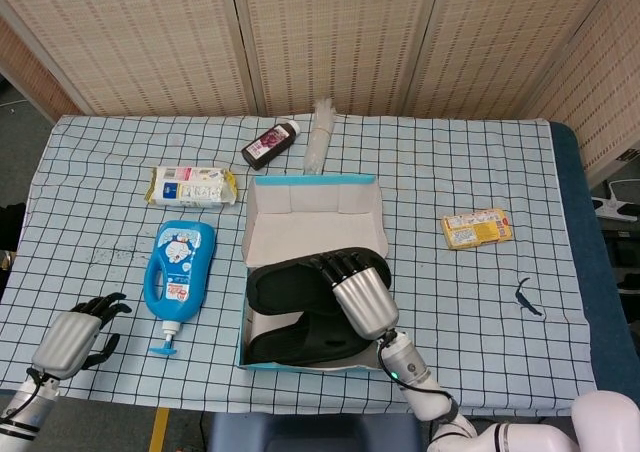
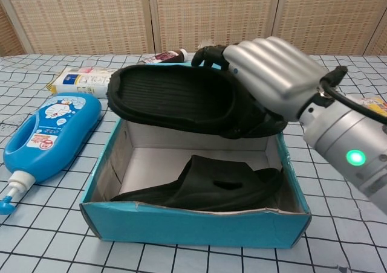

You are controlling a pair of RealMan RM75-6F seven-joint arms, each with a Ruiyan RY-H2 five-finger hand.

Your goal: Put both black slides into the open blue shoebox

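Note:
The open blue shoebox [image 1: 249,317] [image 2: 193,229] stands at the table's front middle with its lid flap up at the back. One black slide [image 1: 300,344] [image 2: 205,188] lies along the box's front wall. My right hand [image 1: 362,299] [image 2: 272,77] grips the second black slide [image 1: 285,284] [image 2: 172,98] and holds it level in the air over the box, footbed up in the chest view. My left hand [image 1: 75,337] rests at the table's front left corner with its fingers half open and nothing in it.
A blue bottle [image 1: 178,272] [image 2: 43,134] lies left of the box. Behind it sits a white wipes pack [image 1: 193,185] [image 2: 87,81]. A dark bottle [image 1: 270,143] and a clear bottle [image 1: 319,132] lie behind the box. To the right lies a yellow packet [image 1: 477,228].

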